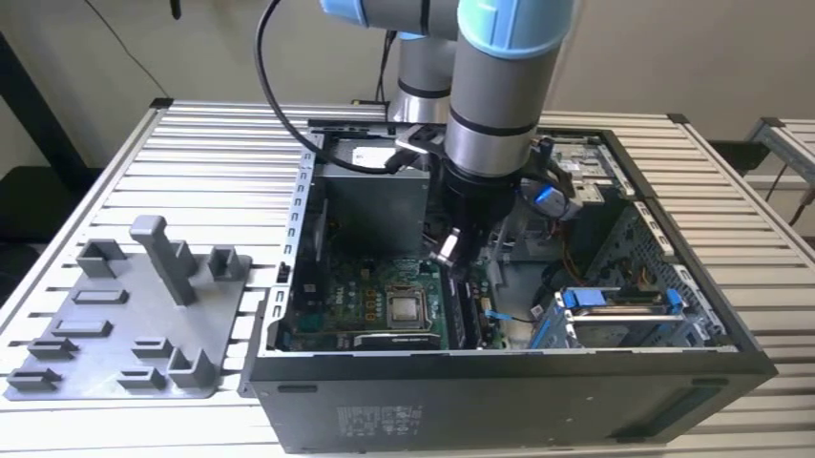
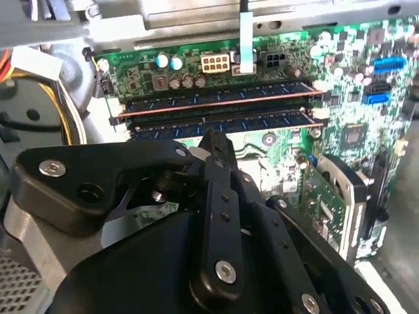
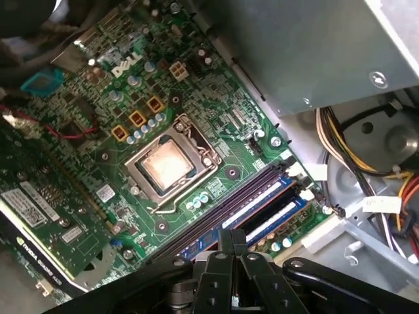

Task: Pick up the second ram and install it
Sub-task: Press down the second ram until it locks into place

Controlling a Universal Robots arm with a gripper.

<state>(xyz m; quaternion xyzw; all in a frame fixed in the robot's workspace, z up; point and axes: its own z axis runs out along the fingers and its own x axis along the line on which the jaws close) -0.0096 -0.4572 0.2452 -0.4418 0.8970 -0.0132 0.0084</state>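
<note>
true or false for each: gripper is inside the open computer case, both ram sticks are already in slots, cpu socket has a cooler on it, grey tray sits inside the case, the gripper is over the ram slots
1. The gripper is down inside the open computer case. True.
2. Two ram sticks lie in the slots side by side, as the second wrist view shows. True.
3. The cpu socket carries a cooler. False: it is bare, with its metal lid exposed.
4. The grey tray sits inside the case. False: it lies on the slatted table, outside the case, at the exterior view's left.
5. The gripper is over the ram slots. True, in both wrist views.
</note>
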